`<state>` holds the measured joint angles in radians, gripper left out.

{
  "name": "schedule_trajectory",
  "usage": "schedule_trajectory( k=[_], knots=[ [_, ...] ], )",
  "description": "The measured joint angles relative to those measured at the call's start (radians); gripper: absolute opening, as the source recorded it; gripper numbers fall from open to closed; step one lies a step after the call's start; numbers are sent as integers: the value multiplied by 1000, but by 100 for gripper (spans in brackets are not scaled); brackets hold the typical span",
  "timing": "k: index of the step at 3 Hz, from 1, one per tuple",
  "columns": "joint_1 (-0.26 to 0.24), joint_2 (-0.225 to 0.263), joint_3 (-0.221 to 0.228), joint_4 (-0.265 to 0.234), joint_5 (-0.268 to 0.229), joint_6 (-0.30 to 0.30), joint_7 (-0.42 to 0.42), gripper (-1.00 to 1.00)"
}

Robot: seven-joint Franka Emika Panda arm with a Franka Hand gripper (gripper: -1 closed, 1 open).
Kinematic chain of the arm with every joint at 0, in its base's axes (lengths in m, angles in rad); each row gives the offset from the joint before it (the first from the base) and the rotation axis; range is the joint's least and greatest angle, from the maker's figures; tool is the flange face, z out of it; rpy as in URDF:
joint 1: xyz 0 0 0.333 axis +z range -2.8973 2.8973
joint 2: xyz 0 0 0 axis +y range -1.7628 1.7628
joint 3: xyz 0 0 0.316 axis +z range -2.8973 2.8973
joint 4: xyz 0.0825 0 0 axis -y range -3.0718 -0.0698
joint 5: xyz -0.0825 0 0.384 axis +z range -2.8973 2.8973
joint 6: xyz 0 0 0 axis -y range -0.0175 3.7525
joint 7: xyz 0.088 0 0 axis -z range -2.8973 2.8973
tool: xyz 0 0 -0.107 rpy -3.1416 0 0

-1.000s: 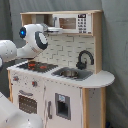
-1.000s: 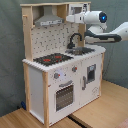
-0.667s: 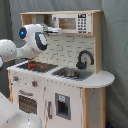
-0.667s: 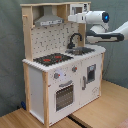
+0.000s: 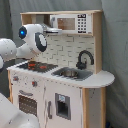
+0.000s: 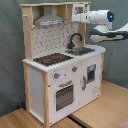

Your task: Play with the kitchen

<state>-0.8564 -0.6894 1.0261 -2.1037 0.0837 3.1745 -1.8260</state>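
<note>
The kitchen (image 5: 65, 95) (image 6: 60, 85) is a tall toy unit of white panels and light wood. It has a black-red hob (image 5: 36, 65) (image 6: 52, 59), an oven door (image 5: 27, 104) (image 6: 64, 95), a black tap (image 5: 85, 57) (image 6: 74, 39), a sink (image 5: 70, 74) (image 6: 82, 50) and a tile-patterned back (image 6: 52, 37). The grey hood (image 6: 48, 20) shows in the second exterior view. My gripper (image 5: 51, 29) (image 6: 75, 19) is raised to the upper shelf, beside the microwave panel (image 5: 75, 23) (image 6: 81, 9) and above the counter. Nothing is seen in its grasp.
My white arm comes in from the first exterior view's left (image 5: 30, 40) and from the second exterior view's right (image 6: 107, 25). A grey curtain (image 6: 10, 50) hangs behind the kitchen. The unit stands on a wooden surface (image 6: 100, 110).
</note>
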Motion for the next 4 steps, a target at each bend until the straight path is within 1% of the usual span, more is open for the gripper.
schedule_trajectory(
  k=[2,4],
  knots=[
    [139,29,-98,-67,0,38,-80,-100],
    [282,35,-210,-131,0,47,-149,-100]
  ],
)
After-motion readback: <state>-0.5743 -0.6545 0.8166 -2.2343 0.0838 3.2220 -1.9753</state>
